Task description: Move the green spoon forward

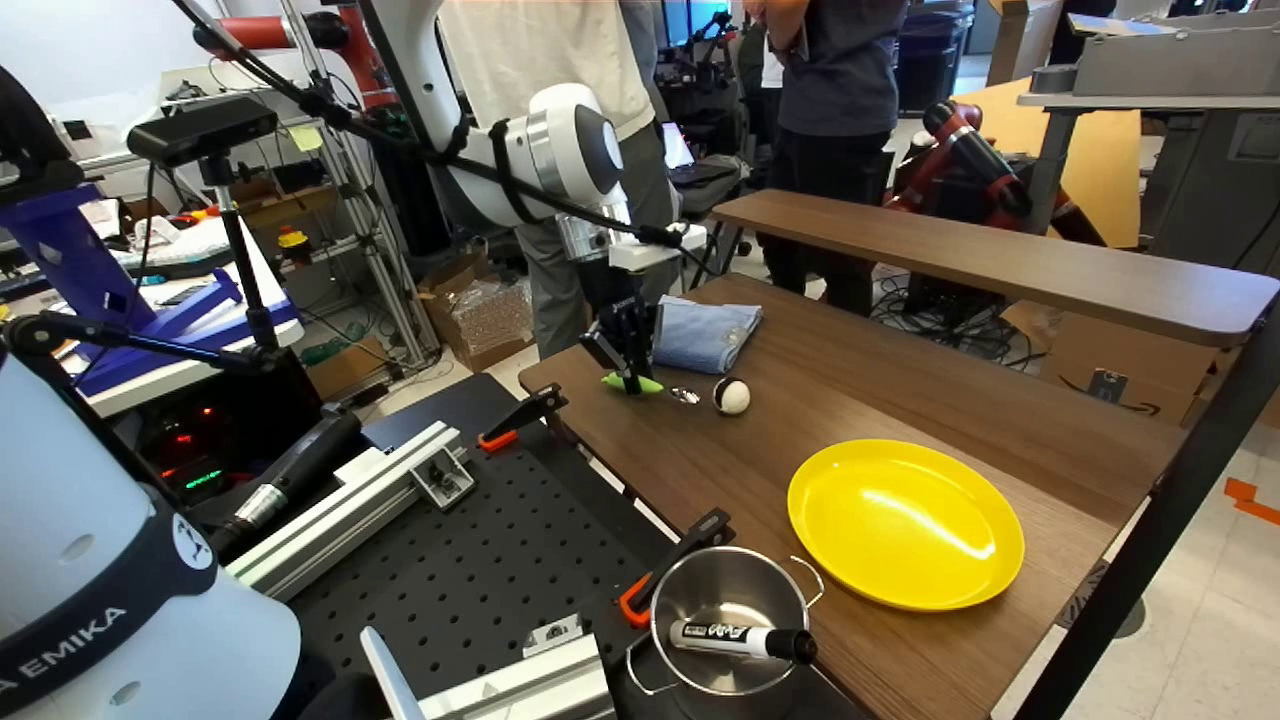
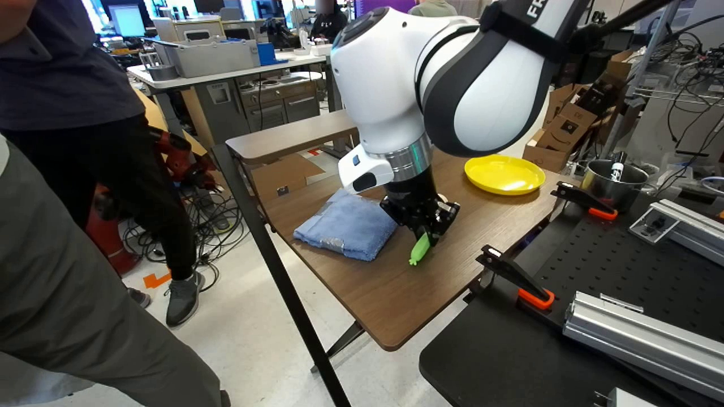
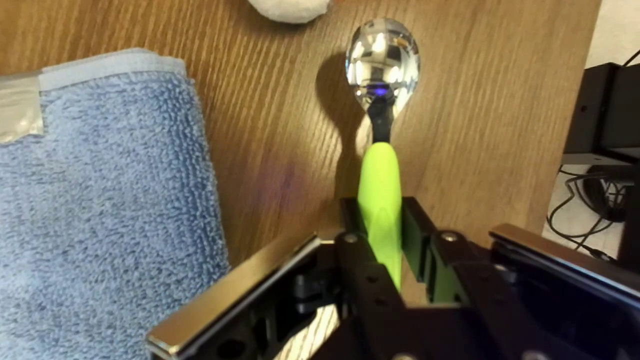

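The green spoon has a slim lime-green handle and a shiny metal bowl. It shows in the wrist view point(image 3: 380, 172) with its bowl toward the top, and in both exterior views point(image 1: 651, 386) point(image 2: 419, 250). My gripper point(image 3: 382, 215) is shut around the handle, with one finger on each side. In an exterior view the gripper point(image 1: 632, 384) points down at the table's far-left end. The spoon's shadow lies beside it on the wood; I cannot tell whether it is slightly raised. The end of the handle is partly hidden by the left finger in the wrist view.
A folded blue towel point(image 3: 105, 210) lies close beside the gripper. A white ball with a dark band point(image 1: 733, 397) sits just past the spoon's bowl. A yellow plate point(image 1: 905, 525) lies farther along the table. A metal pot point(image 1: 735, 570) holds a marker. Clamps point(image 2: 520, 277) grip the table edge.
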`<state>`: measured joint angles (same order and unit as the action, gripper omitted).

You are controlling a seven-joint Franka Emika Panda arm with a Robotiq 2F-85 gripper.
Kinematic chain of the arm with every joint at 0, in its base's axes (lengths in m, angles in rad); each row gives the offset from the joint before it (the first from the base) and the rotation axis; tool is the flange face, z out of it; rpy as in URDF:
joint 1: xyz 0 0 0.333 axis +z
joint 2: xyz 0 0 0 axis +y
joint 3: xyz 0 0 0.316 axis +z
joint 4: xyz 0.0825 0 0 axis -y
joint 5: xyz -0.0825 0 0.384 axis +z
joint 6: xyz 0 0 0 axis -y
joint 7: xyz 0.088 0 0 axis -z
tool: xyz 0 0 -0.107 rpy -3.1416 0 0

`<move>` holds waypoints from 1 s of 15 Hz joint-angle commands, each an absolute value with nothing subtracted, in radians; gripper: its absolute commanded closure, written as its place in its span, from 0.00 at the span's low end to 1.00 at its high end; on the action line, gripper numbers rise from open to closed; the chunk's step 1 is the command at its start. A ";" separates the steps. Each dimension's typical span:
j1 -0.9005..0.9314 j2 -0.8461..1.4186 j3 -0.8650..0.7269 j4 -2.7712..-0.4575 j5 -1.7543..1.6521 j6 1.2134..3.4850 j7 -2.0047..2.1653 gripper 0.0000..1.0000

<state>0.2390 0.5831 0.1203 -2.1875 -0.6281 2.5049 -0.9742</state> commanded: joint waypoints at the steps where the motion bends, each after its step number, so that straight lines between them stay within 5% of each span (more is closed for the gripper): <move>1: 0.215 0.618 0.144 -2.149 -0.630 2.489 -0.991 0.94; 3: 0.218 0.636 0.144 -2.131 -0.628 2.483 -0.990 0.94; 4: 0.218 0.642 0.144 -2.125 -0.627 2.478 -0.991 0.52; 5: 0.217 0.641 0.145 -2.124 -0.627 2.472 -0.993 0.51; 12: 0.204 0.634 0.149 -2.124 -0.623 2.478 -1.008 0.01; 15: 0.197 0.613 0.152 -2.145 -0.621 2.484 -1.017 0.00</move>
